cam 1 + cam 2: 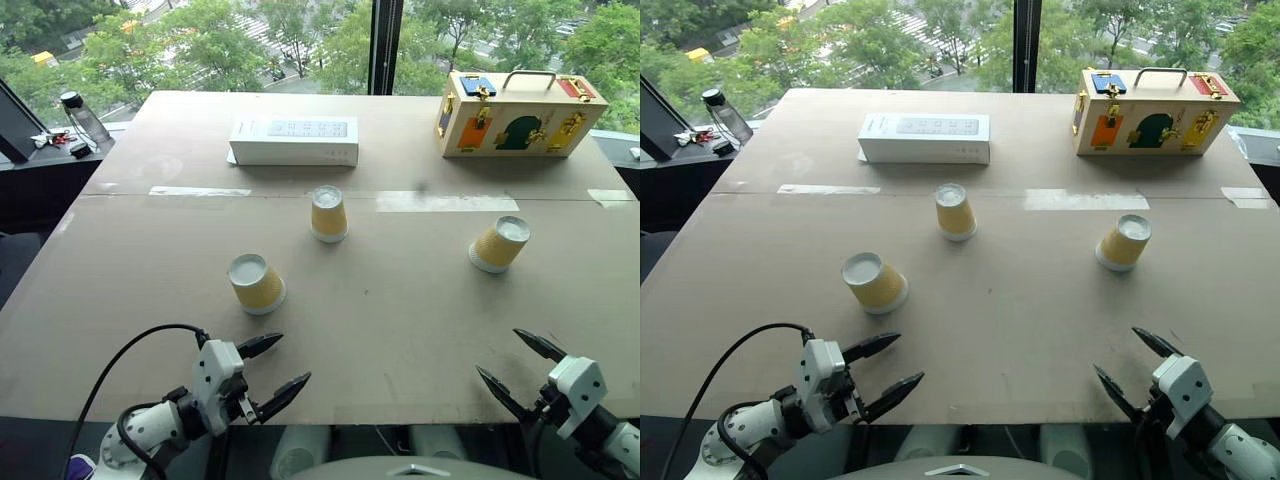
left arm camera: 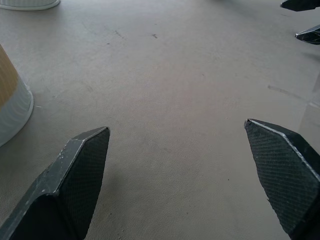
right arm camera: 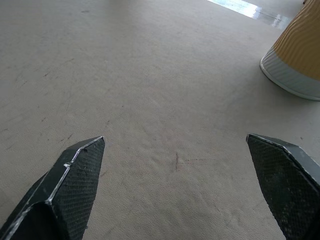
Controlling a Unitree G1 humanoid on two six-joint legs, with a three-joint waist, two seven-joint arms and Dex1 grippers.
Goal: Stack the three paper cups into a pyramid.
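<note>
Three paper cups (image 1: 329,214) stood apart, upside down, mid-frame on the tabletop (image 1: 400,320); left gripper (image 1: 277,367) and right gripper (image 1: 512,368) fingers spread, empty, at bottom.

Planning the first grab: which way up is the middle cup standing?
Upside down. The middle cup rests on its wide white rim, closed base facing up.

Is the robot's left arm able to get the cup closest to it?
Probably yes: the left pincer is open, and only bare table lies between it and the nearest cup.
</note>
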